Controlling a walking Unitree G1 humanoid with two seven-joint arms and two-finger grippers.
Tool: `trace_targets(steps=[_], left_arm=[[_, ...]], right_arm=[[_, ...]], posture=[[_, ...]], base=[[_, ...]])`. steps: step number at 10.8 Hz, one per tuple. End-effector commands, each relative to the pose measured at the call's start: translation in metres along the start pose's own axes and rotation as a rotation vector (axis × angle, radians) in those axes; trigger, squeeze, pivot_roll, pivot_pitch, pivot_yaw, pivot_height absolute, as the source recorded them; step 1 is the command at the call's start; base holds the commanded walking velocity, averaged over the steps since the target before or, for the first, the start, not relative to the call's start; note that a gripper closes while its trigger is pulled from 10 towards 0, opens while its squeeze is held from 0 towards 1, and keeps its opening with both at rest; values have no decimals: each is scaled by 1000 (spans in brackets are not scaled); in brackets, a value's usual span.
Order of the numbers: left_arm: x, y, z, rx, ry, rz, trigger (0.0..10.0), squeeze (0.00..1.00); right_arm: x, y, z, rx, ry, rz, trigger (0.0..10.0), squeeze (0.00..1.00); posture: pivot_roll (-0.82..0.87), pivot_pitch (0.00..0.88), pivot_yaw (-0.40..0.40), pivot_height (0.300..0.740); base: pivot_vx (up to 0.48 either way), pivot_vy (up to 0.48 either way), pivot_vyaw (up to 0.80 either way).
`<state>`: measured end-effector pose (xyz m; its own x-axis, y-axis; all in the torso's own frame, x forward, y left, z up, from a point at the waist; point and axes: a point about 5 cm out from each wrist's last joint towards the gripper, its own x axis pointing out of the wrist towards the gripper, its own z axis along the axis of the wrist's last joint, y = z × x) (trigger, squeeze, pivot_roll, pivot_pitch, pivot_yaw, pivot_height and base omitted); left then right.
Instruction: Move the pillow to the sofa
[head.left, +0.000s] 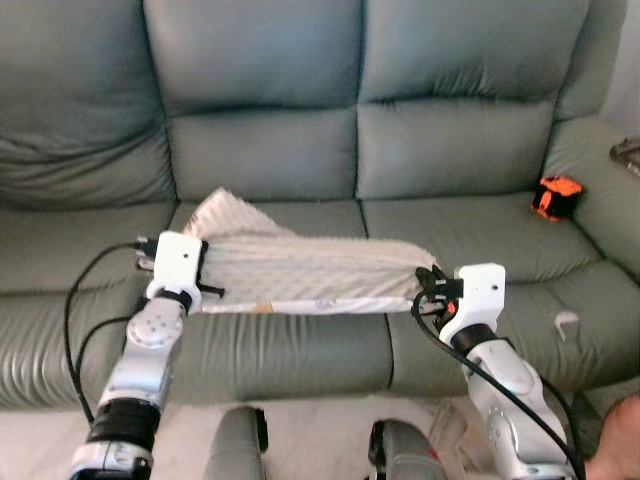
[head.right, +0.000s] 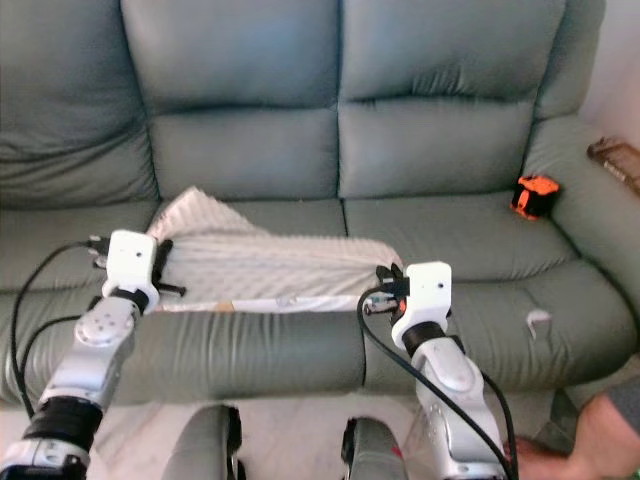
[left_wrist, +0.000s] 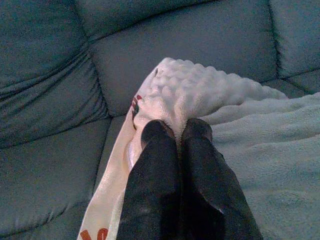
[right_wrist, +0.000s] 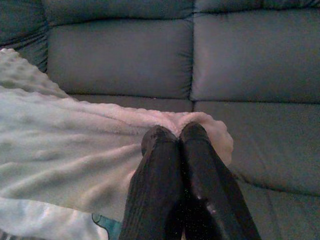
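Note:
A cream, bumpy-textured pillow (head.left: 300, 265) stretches between my two arms, over the front of the grey-green sofa (head.left: 300, 120). My left gripper (left_wrist: 176, 131) is shut on the pillow's left end (left_wrist: 185, 92). My right gripper (right_wrist: 175, 134) is shut on the pillow's right end (right_wrist: 200, 122). From the head camera, the left wrist (head.left: 178, 262) and the right wrist (head.left: 478, 290) hold it level at about seat height, and its far left corner (head.left: 222, 205) rises a little toward the backrest.
An orange and black object (head.left: 556, 196) rests at the sofa's right end by the armrest. A small white scrap (head.left: 567, 320) lies on the right seat cushion. A person's foot (head.right: 590, 440) shows at the lower right on the floor.

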<state>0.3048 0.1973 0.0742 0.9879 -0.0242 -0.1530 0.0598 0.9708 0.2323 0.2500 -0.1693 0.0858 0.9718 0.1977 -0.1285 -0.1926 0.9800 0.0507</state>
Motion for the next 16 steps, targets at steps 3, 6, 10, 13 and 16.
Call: trace_targets(steps=[3, 6, 10, 13, 16], left_arm=[[7, 36, 0, 71, 9, 125, 10000, 0], [22, 41, 11, 111, -1, 172, 10000, 0], [32, 45, 19, 75, -8, 203, 10000, 0], [35, 40, 14, 43, 8, 217, 10000, 0], [46, 35, 15, -26, 82, 281, 10000, 0]], right_arm=[[7, -23, 7, -54, 19, -32, 10000, 0], [28, -21, 12, -108, 46, 44, 10000, 0], [41, -35, 24, -125, 2, 21, 10000, 0], [39, -21, 19, -126, -15, 70, 10000, 0], [59, -11, 31, -193, -38, 173, 10000, 0]], posture=[[-41, 21, 10, 590], [-41, 106, 12, 590], [-42, 142, 19, 590], [-48, 138, 16, 590], [-58, 153, 21, 590]], base=[[0, 0, 0], [0, 0, 0], [0, 0, 0], [0, 0, 0], [0, 0, 0]])
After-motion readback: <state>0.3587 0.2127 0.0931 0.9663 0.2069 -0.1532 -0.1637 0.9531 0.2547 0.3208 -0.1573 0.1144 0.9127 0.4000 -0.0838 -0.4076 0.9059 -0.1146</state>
